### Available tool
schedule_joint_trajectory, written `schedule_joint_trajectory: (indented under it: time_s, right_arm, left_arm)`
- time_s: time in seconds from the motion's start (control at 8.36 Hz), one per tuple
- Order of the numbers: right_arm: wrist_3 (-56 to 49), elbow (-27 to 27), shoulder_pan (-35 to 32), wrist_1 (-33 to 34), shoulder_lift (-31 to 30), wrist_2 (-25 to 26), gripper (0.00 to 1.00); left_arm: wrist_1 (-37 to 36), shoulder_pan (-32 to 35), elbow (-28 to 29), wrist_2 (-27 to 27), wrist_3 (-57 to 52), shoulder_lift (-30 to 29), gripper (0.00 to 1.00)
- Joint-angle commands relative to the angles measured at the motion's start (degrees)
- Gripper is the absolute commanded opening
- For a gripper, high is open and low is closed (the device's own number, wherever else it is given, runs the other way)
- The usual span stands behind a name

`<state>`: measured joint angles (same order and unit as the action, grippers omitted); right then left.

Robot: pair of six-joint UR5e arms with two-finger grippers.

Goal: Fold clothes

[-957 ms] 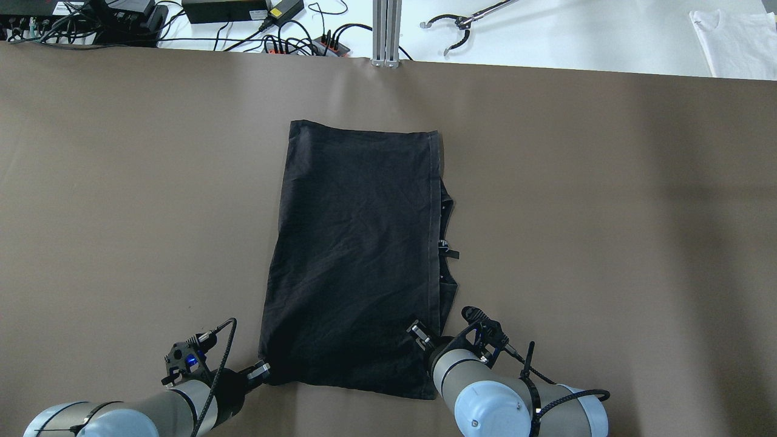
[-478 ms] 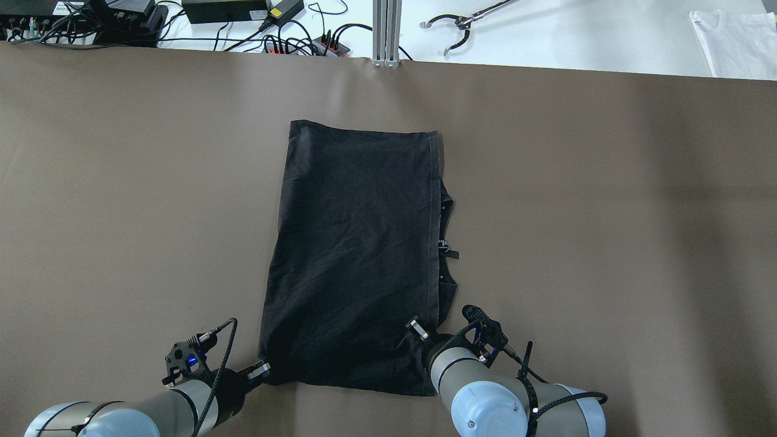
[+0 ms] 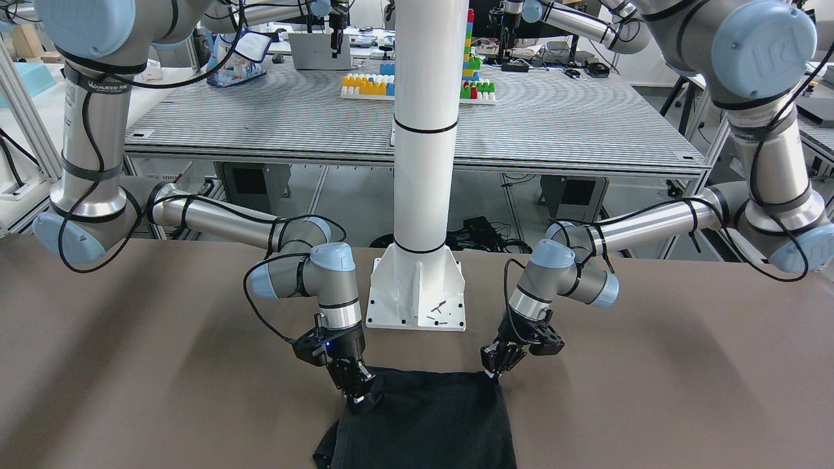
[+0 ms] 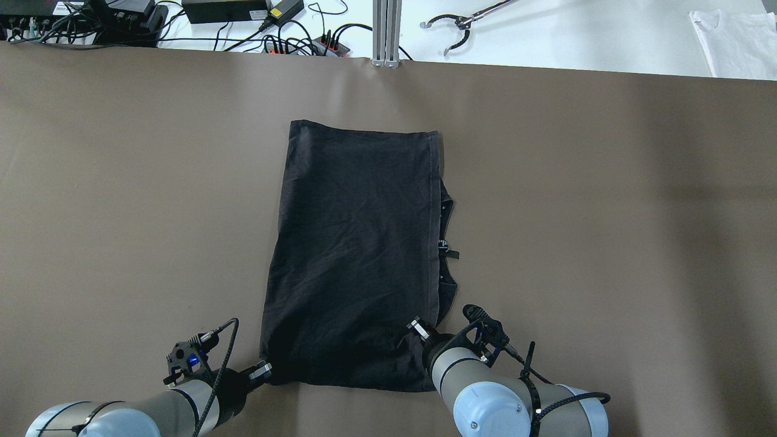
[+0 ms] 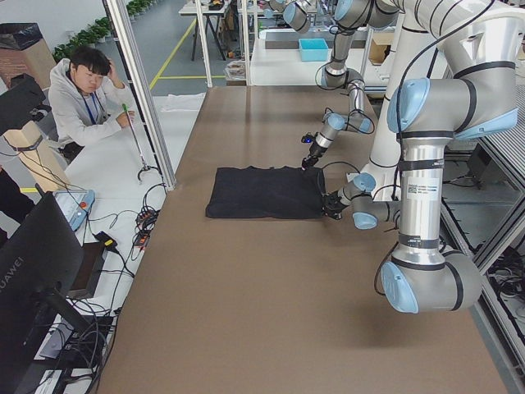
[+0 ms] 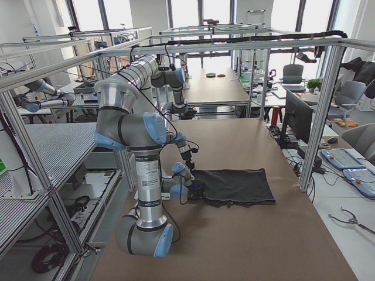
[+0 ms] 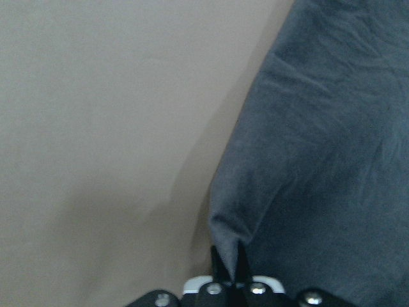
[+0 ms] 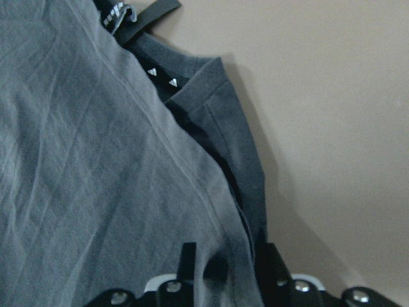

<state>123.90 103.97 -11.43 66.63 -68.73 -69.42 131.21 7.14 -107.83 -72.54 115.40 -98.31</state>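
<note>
A black garment point(image 4: 358, 255), folded lengthwise, lies flat on the brown table point(image 4: 121, 182). A collar and label stick out along its right edge. My left gripper point(image 4: 262, 369) is at the near left corner. In the left wrist view it point(image 7: 227, 265) is shut, pinching that corner of the garment point(image 7: 319, 160). My right gripper point(image 4: 417, 328) is at the near right corner. In the right wrist view its fingers point(image 8: 187, 259) close on bunched layers of the garment point(image 8: 96, 160). In the front view the left gripper point(image 3: 496, 370) holds its corner of the garment and the right gripper point(image 3: 357, 394) is closing on the other.
Beyond the table's far edge lie cables and a power supply point(image 4: 224, 9), an aluminium post point(image 4: 386, 30), a grabber tool point(image 4: 461, 24) and a white cloth point(image 4: 737, 42). The robot's white base column point(image 3: 423, 130) stands between the arms. An operator point(image 5: 82, 98) sits at the far side.
The right gripper has edged slightly forward and left, and the garment's near right corner has drawn in with it. The left gripper has stayed put.
</note>
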Motion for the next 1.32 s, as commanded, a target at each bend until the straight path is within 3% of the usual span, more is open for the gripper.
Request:
schedule_joint_trajectory:
  time_s: [0.0, 0.24, 0.48, 0.6, 0.72, 0.96, 1.2]
  right_arm:
    - [-0.42, 3.85, 0.09, -0.01, -2.19, -0.28, 0.0]
    - [-0.5, 9.56, 3.23, 2.17, -4.92, -0.19, 0.0]
    - [-0.33, 19.56, 7.36, 10.76, -6.15, 0.16, 0.0]
    - [-0.42, 22.31, 7.64, 12.63, -6.33, 0.34, 0.0]
    - [-0.68, 23.03, 7.04, 12.74, -6.25, 0.25, 0.0]
    - [-4.88, 22.86, 2.23, 12.74, -5.9, -0.71, 0.0]
    - [-8.04, 22.34, -4.1, 12.91, -5.72, -1.07, 0.0]
  left_arm:
    - [-0.25, 0.24, -2.63, -0.32, -0.44, -0.39, 0.0]
    - [-0.42, -0.02, -6.93, -0.23, -0.7, 0.48, 0.0]
    - [-2.08, -1.43, -11.85, -0.32, -0.97, 1.18, 0.0]
    - [-8.62, -1.08, -17.18, -0.84, -2.19, 1.1, 0.0]
    - [-15.39, -0.29, -21.24, -4.33, -4.29, -0.2, 0.0]
    - [-22.71, 10.38, -20.84, -13.36, -9.21, -7.04, 0.0]
    - [-35.87, 20.94, -19.18, -23.57, -14.04, -17.21, 0.0]
